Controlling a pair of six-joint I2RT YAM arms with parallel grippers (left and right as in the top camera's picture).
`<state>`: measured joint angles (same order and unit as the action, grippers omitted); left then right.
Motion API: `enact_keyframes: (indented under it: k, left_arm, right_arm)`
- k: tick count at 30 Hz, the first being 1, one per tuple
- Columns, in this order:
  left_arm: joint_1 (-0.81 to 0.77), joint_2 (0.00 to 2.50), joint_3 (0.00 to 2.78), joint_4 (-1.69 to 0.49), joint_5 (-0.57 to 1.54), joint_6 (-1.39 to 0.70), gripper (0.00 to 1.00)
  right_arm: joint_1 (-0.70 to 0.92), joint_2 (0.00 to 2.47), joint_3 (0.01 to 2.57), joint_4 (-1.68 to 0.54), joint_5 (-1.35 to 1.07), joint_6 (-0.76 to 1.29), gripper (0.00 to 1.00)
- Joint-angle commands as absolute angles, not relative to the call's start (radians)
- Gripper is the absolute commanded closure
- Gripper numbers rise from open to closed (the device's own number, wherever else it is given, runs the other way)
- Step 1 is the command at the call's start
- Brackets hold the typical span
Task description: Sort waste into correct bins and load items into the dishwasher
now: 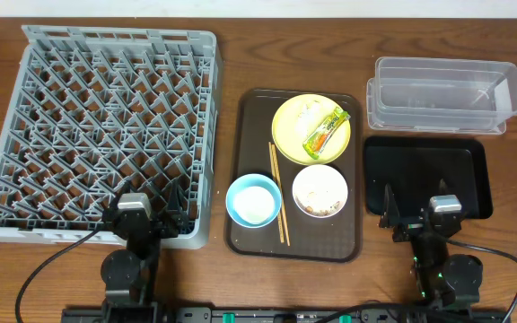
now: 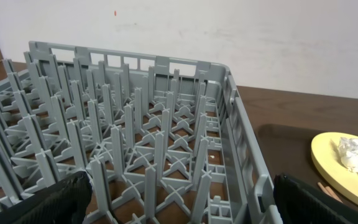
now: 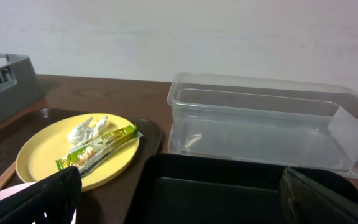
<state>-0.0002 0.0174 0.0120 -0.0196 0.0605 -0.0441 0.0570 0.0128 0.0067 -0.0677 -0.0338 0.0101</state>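
Facing a plain white wall (image 2: 260,37): brown wooden table (image 1: 240,36), left fingers (image 2: 48,202) apart, right fingers (image 3: 328,202) apart.

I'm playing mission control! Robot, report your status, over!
Left claw open, empty, at rack edge. Right claw open, empty, over black tray. Wrapper and tissue on yellow plate; rack unloaded. Nothing blocking, over.
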Motion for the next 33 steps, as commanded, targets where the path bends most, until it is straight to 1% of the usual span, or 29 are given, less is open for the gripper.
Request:
enact_keyframes:
  k: [1,33]
  left_arm:
    - [0.002,0.018,0.004,-0.067,0.06,-0.026,0.05]
    - [0.002,0.029,0.013,-0.067,0.06,-0.046,0.05]
  right_arm:
    - [0.065,0.013,0.006,-0.072,-0.042,0.002,0.01]
    - [0.065,0.014,0.006,-0.071,-0.027,0.003,0.01]
